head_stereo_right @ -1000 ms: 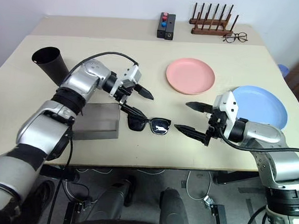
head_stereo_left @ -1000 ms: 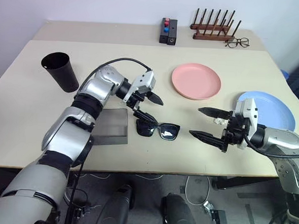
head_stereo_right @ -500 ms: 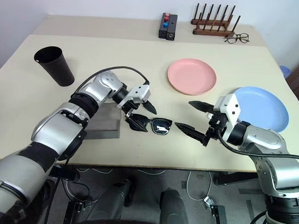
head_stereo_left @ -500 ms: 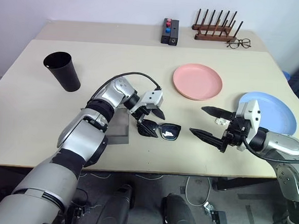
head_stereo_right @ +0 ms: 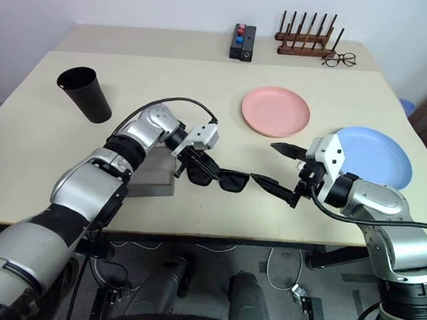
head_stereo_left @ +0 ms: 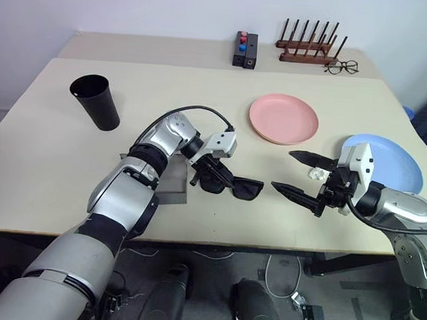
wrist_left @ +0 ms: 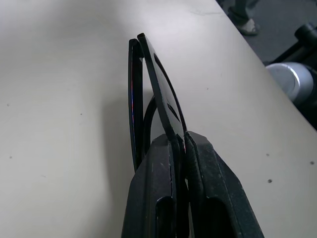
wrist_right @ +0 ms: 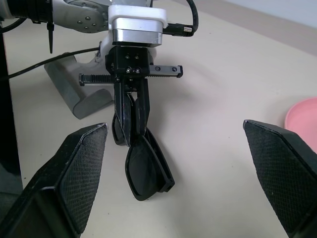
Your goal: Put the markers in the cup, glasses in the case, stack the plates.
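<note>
My left gripper is shut on the middle of the black sunglasses at mid table. In the left wrist view its fingers pinch the glasses edge-on. The glasses' right end rests on the table. The grey case lies just left of them, partly hidden under my left arm. My right gripper hangs open to the right of the glasses, holding nothing. The black cup stands at far left. The pink plate and the blue plate lie apart on the right. The markers are out of view.
A small black box with red and blue buttons, a wooden peg rack and clear spectacles sit along the table's back edge. The table's front edge runs close below the glasses.
My left gripper came down and shut on the glasses' middle, and the glasses have tipped and turned a little. The right gripper stayed put and open.
</note>
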Robot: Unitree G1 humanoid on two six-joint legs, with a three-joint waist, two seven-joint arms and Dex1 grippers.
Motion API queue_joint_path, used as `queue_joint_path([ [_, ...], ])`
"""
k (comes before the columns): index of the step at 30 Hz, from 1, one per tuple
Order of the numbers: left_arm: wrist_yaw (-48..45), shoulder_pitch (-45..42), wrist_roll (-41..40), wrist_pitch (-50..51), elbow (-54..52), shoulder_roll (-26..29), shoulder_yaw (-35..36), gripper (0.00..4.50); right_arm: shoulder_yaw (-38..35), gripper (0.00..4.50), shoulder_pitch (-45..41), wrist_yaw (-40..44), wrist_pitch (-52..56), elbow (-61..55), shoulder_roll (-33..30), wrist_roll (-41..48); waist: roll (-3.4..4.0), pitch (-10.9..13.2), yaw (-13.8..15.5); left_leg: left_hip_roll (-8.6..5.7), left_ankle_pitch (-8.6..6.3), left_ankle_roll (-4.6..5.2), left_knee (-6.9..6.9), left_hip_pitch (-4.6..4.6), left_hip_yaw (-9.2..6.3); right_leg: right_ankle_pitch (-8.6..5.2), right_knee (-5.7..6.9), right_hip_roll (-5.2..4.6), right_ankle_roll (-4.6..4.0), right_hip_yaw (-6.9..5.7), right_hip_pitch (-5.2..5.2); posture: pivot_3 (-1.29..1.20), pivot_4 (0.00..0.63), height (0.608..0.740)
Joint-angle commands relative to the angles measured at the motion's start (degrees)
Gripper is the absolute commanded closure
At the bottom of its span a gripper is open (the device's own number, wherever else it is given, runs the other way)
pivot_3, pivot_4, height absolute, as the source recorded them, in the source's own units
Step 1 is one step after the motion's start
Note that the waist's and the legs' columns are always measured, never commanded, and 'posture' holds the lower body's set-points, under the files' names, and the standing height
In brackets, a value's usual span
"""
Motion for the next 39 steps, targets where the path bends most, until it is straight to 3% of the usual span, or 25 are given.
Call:
queue_joint_path([
  [1,-0.2,-1.8,-1.1,4.6,-0.9,0.7,-0.1,4.49,0.0,0.0,-1.8,0.1,-1.6,0.4,0.7,-0.4,0.0,0.0,0.0,-0.01,0.0,0.0,0.01,-0.02,-0.04,0.0,0.0,-0.01,0.01,-0.06,-0.01,0.0,0.15,0.74],
  [6,-0.2,-6.4,-7.7,14.0,-2.9,2.7,0.4,4.49,0.6,0.0,-2.4,0.4,-2.4,1.2,1.1,-1.0,-0.01,0.1,-0.1,-0.08,0.09,0.14,0.02,-0.33,-0.26,0.02,0.0,0.02,0.04,-0.26,-0.21,0.0,0.15,0.74],
  [10,-0.2,-9.9,-16.0,22.4,-7.6,7.7,-2.6,4.49,1.3,0.0,-3.2,0.8,-3.1,2.2,1.5,-1.6,0.0,0.1,-0.3,-0.11,0.1,0.15,0.01,-0.63,-0.28,0.02,0.04,0.04,0.06,-0.29,-0.52,0.0,0.15,0.74],
  [14,-0.2,-10.1,-24.3,28.5,-15.4,16.3,-10.2,4.49,1.8,0.0,-4.1,1.3,-3.7,3.4,1.8,-2.1,0.05,0.1,-0.6,-0.11,0.1,0.15,-0.02,-0.68,-0.29,0.02,0.09,0.06,0.06,-0.27,-0.61,0.0,0.15,0.74],
  [18,-0.2,-7.0,-33.7,31.3,-26.8,28.7,-21.9,4.49,2.3,0.0,-4.5,1.8,-4.1,3.9,2.1,-2.1,0.13,0.1,-1.6,-0.09,0.11,0.14,-0.06,-0.66,-0.3,0.01,0.12,0.05,0.03,-0.23,-0.63,0.0,0.15,0.74],
  [22,-0.2,-4.8,-42.1,34.5,-34.4,38.2,-26.9,4.49,3.2,0.0,-4.8,2.3,-4.6,4.7,2.6,-2.5,0.16,0.2,-1.6,-0.09,0.11,0.14,-0.07,-0.68,-0.33,0.01,0.12,0.01,0.01,-0.21,-0.67,0.0,0.15,0.74],
  [28,-0.2,-2.7,-44.4,32.9,-36.9,45.6,-31.8,4.49,4.1,0.0,-6.4,3.0,-4.6,5.5,3.2,-2.6,0.17,0.2,-1.3,-0.11,0.11,0.14,-0.03,-0.68,-0.35,0.0,0.11,0.0,0.0,-0.22,-0.75,0.0,0.15,0.74],
  [39,-0.2,3.7,-46.1,27.6,-36.5,52.1,-33.5,4.49,4.3,0.0,-6.7,3.7,-4.6,5.7,2.8,-2.8,0.19,0.1,-1.6,-0.11,0.11,0.15,-0.05,-0.68,-0.32,0.0,0.14,-0.02,0.0,-0.2,-0.87,0.0,0.15,0.74],
])
